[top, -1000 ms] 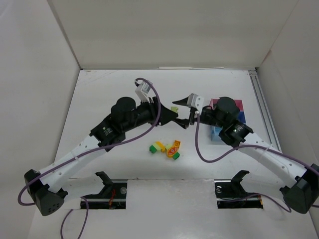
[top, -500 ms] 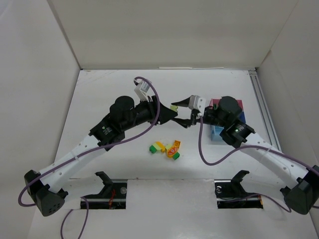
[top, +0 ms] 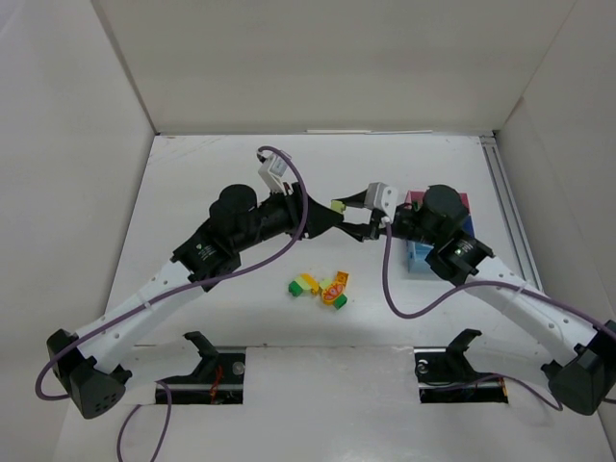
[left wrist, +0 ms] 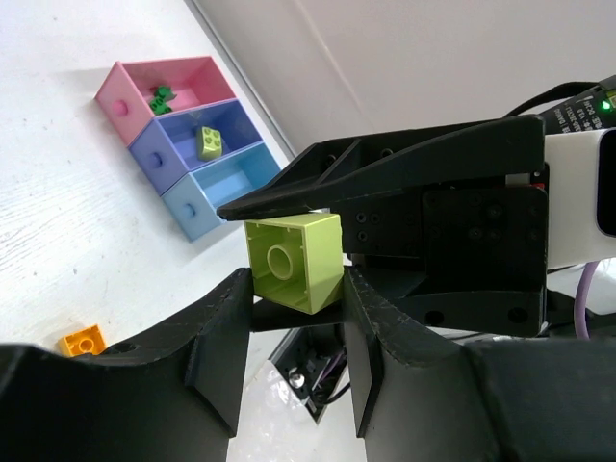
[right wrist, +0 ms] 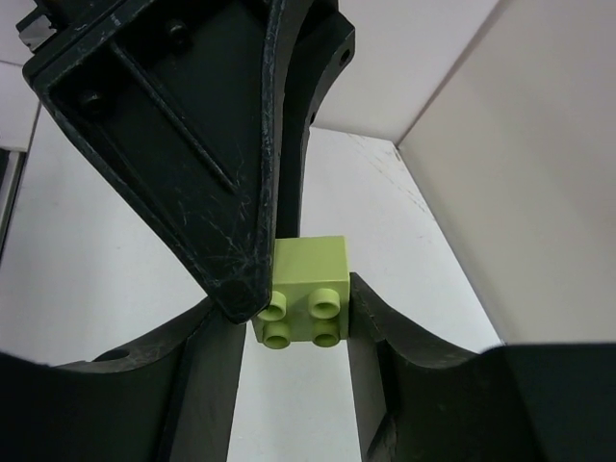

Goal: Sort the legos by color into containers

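Observation:
A pale yellow-green lego brick [top: 338,206] hangs in mid-air between both grippers. My left gripper [top: 332,218] is shut on its sides [left wrist: 294,262]. My right gripper [top: 359,218] is closing on the same brick [right wrist: 303,289] from the opposite side. The three joined containers lie behind the right arm: pink tray [left wrist: 115,106] with dark green legos [left wrist: 161,96], dark blue tray [left wrist: 149,159] with one yellow-green brick [left wrist: 211,141], and light blue tray [left wrist: 188,207]. A clump of green, yellow and orange legos [top: 322,287] lies on the table below.
One orange brick [left wrist: 82,341] lies apart on the white table. White walls enclose the table on three sides. A metal rail [top: 510,221] runs along the right edge, just beyond the trays.
My right gripper was open wide beside the brick; its jaws are closing onto the brick held by the left gripper. Both arms have barely moved.

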Tool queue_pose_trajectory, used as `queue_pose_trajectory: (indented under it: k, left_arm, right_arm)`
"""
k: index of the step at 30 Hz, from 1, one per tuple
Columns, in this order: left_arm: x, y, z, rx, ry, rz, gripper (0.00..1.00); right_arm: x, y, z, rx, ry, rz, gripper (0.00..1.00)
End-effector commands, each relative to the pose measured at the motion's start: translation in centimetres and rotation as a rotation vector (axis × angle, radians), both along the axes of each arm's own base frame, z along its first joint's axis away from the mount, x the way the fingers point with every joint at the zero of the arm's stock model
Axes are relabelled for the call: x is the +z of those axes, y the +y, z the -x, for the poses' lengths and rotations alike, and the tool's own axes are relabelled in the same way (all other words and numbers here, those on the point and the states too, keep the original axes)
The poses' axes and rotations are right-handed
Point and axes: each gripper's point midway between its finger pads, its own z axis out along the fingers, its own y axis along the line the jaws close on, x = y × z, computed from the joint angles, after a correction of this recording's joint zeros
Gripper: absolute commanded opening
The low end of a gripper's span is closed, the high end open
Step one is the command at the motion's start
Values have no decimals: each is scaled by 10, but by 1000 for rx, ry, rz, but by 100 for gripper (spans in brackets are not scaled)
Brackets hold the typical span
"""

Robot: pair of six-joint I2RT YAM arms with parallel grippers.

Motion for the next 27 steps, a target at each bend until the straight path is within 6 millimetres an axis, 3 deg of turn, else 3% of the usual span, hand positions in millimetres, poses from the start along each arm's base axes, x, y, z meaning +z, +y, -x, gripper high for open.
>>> queue_pose_trajectory:
  k: [1,4,8,12,14,23,26,27]
  left_arm:
    - [15,3,-4,12,-52,30,28]
    - [14,4,-2,13,-45,35,28]
    - [14,4,-2,13,-44,35,28]
    - [16,4,-2,13,-51,41,28]
    - [15,3,-1,2,-53,44,28]
    - [22,-1,6,-47,-73,67,28]
    - [22,-1,8,-56,-73,68,28]
    - [25,-2,7,-56,-83,77,28]
  right_arm:
    - [39,-7,10,-6,-87,-81,37]
    - [42,-9,12,-6,-94,-87,51]
    - [42,-7,18,29,-96,-84,61]
    - [45,-8,21,38,-104,-88,61]
    - [45,-8,21,38,-104,-88,52]
    - [40,2,10,39,-75,-74,51]
    - [40,1,8,22,-65,-78,42]
    - [40,1,8,22,-65,-78,31]
